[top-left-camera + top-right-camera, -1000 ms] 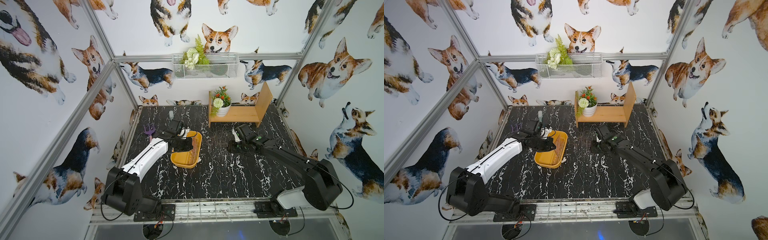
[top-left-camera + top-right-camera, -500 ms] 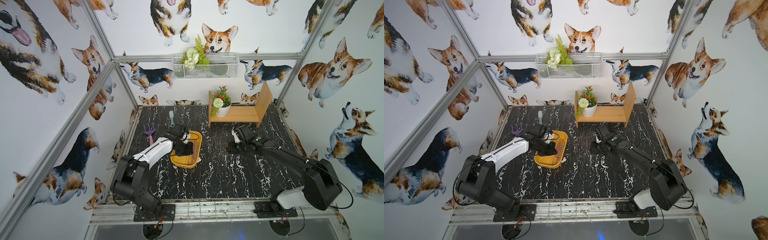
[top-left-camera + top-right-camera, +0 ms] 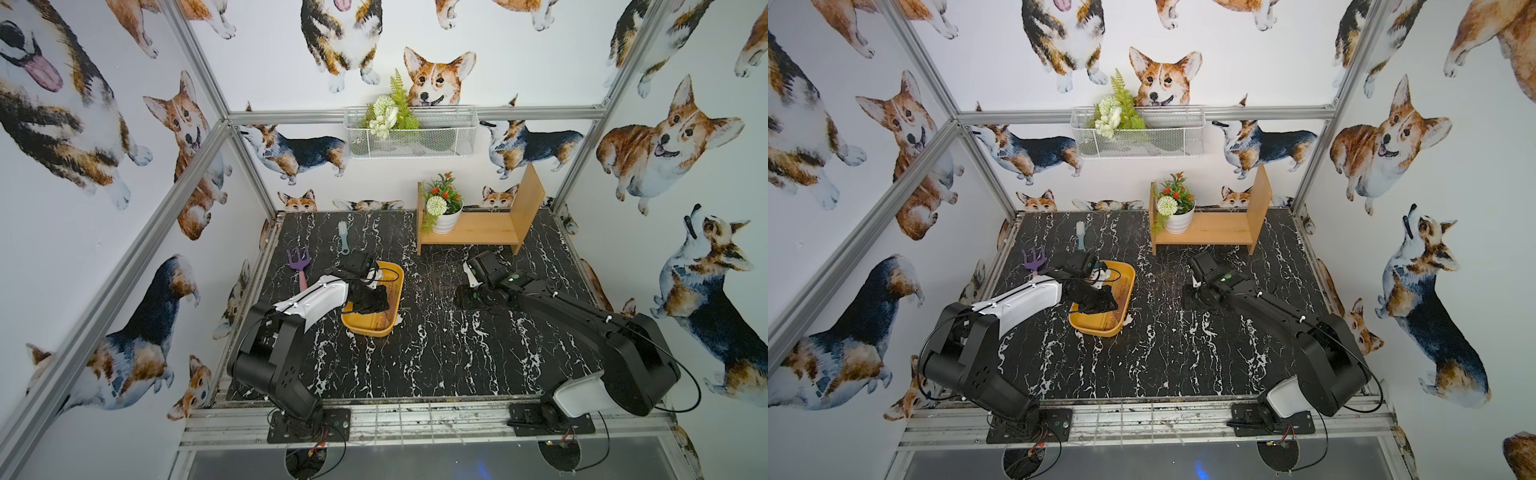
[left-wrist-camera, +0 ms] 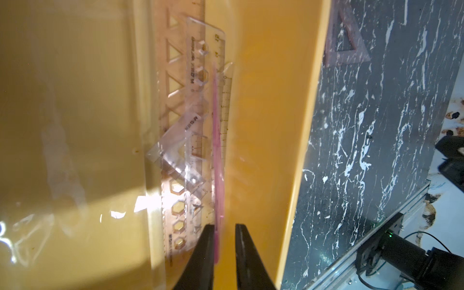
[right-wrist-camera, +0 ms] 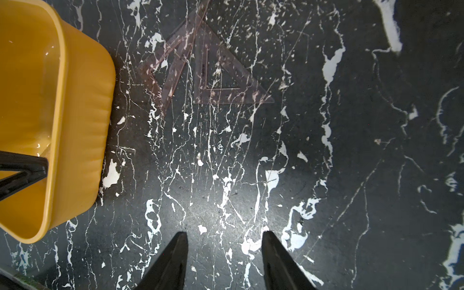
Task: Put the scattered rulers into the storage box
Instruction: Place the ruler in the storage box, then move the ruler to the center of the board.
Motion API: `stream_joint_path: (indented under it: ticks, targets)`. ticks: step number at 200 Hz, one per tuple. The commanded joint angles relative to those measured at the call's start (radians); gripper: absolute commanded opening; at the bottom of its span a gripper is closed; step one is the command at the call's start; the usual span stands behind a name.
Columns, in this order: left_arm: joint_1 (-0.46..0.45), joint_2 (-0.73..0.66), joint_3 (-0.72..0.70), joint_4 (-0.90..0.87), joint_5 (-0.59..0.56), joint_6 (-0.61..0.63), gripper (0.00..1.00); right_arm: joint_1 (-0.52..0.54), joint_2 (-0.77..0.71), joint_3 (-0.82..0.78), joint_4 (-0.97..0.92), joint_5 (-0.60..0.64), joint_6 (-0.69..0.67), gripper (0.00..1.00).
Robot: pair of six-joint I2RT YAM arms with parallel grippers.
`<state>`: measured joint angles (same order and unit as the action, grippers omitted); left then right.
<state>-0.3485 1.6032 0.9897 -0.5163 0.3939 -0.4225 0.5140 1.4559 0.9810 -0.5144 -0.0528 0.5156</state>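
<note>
The yellow storage box (image 3: 390, 328) (image 3: 1096, 329) lies left of centre on the black marble table. Several clear rulers (image 4: 193, 113) lie inside it along one wall. My left gripper (image 4: 224, 226) (image 3: 376, 301) is down in the box and open. A pink ruler (image 4: 217, 150) stands on edge against one finger, with a gap to the other finger. Two clear triangular set squares (image 5: 226, 75) (image 5: 173, 62) lie on the table beside the box (image 5: 82, 113). My right gripper (image 5: 224, 234) (image 3: 464, 297) hovers open over bare table near them, with nothing between its fingers.
A purple toy fork (image 3: 300, 266) and a pale blue brush (image 3: 343, 237) lie at the back left. A wooden shelf (image 3: 478, 232) with a flower pot (image 3: 444, 216) stands at the back right. A wire basket (image 3: 411, 133) hangs on the back wall.
My left arm has folded back and its gripper has sunk into the box. Its jaws have parted from shut around the pink ruler. The right gripper has opened slightly wider.
</note>
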Motion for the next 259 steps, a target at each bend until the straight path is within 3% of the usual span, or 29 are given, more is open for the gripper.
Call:
stream_joint_path:
  ticks: [1,30,133,259]
  targets:
    - [0.002,-0.025,0.013,-0.034,-0.067,-0.009,0.28,-0.005,0.022,0.029,-0.016,0.036,-0.03,0.54]
    - [0.004,-0.07,0.03,-0.083,-0.121,-0.009,0.37,-0.007,0.076,0.077,-0.037,0.067,-0.06,0.54]
    - [0.026,-0.287,0.098,-0.167,-0.142,-0.016,0.37,-0.003,0.349,0.304,-0.054,0.144,-0.162,0.55]
    - [0.031,-0.362,0.044,-0.13,-0.068,-0.068,0.38,0.018,0.573,0.521,-0.125,0.243,-0.258,0.51]
